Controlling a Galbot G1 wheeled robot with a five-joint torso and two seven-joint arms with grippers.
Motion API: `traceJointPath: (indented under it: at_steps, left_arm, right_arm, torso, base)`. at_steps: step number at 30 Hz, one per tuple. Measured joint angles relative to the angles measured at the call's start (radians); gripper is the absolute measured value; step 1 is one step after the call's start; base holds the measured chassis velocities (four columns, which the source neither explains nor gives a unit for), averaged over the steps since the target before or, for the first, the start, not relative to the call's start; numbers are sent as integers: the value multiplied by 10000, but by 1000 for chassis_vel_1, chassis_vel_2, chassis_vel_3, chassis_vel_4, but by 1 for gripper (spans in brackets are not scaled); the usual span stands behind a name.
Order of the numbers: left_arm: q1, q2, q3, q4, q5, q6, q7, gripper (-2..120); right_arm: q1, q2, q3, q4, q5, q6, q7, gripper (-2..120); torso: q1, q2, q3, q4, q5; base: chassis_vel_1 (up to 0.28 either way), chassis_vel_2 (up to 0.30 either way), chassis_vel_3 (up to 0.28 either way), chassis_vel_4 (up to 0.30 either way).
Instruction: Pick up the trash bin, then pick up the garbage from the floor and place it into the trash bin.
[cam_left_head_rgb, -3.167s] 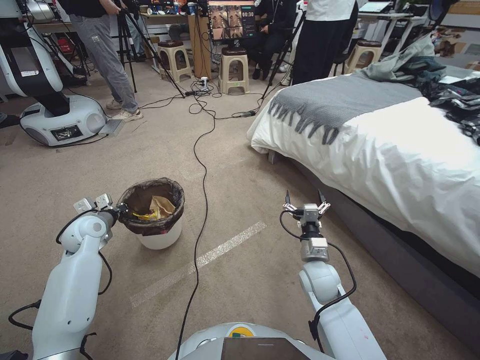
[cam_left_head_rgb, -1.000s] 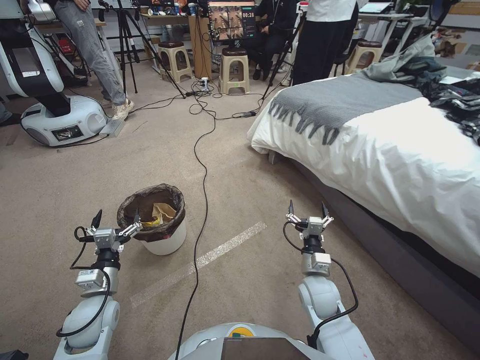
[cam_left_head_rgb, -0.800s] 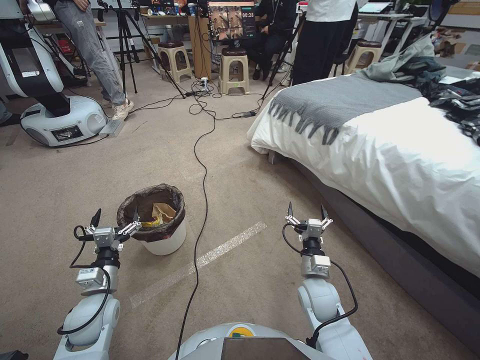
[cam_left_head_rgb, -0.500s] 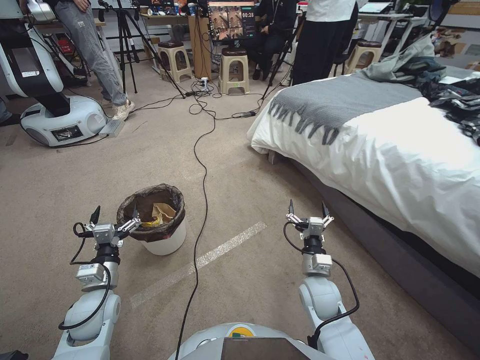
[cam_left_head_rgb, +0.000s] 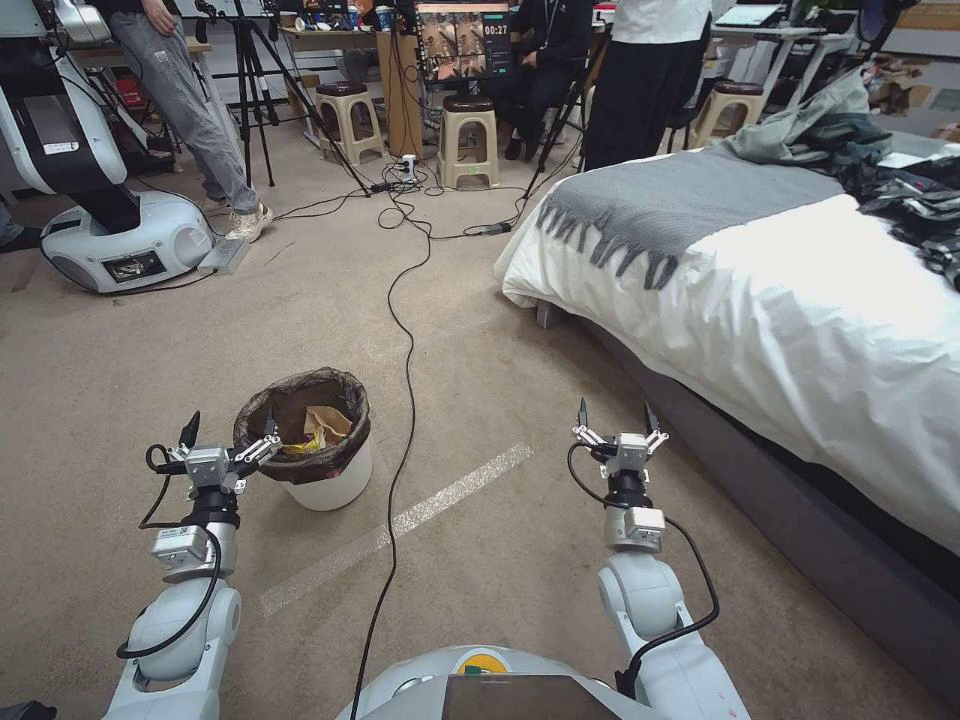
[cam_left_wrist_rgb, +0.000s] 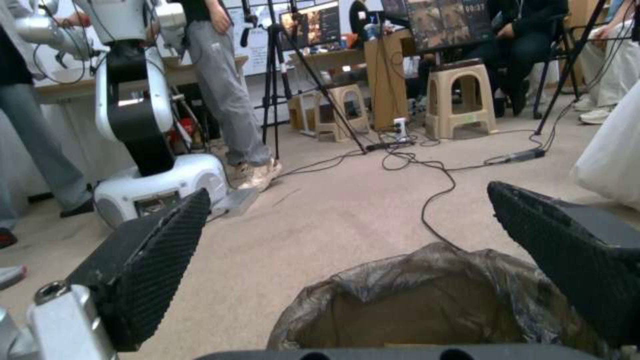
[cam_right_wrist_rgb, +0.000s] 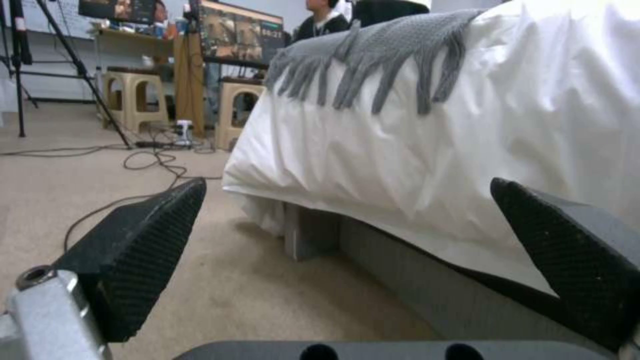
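The trash bin (cam_left_head_rgb: 335, 482), white with a dark bag over its rim, stands on the beige carpet floor (cam_left_head_rgb: 480, 330) ahead on my left. Garbage (cam_left_head_rgb: 318, 426), a yellow wrapper and brown paper, lies inside it. My left gripper (cam_left_head_rgb: 230, 427) is open at the bin's near left side, one finger close beside the rim. In the left wrist view the bag-lined bin (cam_left_wrist_rgb: 427, 300) sits low between the spread fingers of the left gripper (cam_left_wrist_rgb: 348, 192). My right gripper (cam_left_head_rgb: 614, 412) hovers open and empty over the carpet near the bed; the right wrist view shows the right gripper (cam_right_wrist_rgb: 348, 185) with jaws wide.
A bed (cam_left_head_rgb: 800, 300) with a white sheet and grey throw fills the right side. A black cable (cam_left_head_rgb: 400, 400) runs down the floor past the bin, crossing a pale tape strip (cam_left_head_rgb: 400, 525). Another robot's base (cam_left_head_rgb: 120, 240), stools and people stand at the back.
About three seconds ago my left gripper was at the bin's rim; it has since drawn back and turned forward, open. In the last second both arms and the bin stayed still.
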Motion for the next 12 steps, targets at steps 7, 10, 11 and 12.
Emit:
traceJointPath:
  at_steps: [7,10,11,12]
  left_arm:
    - [-4,2,-1,-3,-7,6,-1,100]
    - [-4,2,-1,-5,-9,9,-1,100]
    - [-5,3,-1,-8,-10,11,0,100]
    - [-5,3,-1,-8,-10,11,0,100]
  right_arm:
    - [3,-2,0,3,0,0,1,100]
    - [3,-2,-1,3,0,0,2,100]
    - [3,-2,-1,3,0,0,2,100]
    - [3,-2,-1,3,0,0,2,100]
  torso:
    - [0,0,0,0,0]
    - [0,0,0,0,0]
    - [0,0,0,0,0]
    - [0,0,0,0,0]
  base:
    - [0,0,0,0]
    - [0,0,0,0]
    - [0,0,0,0]
    - [0,0,0,0]
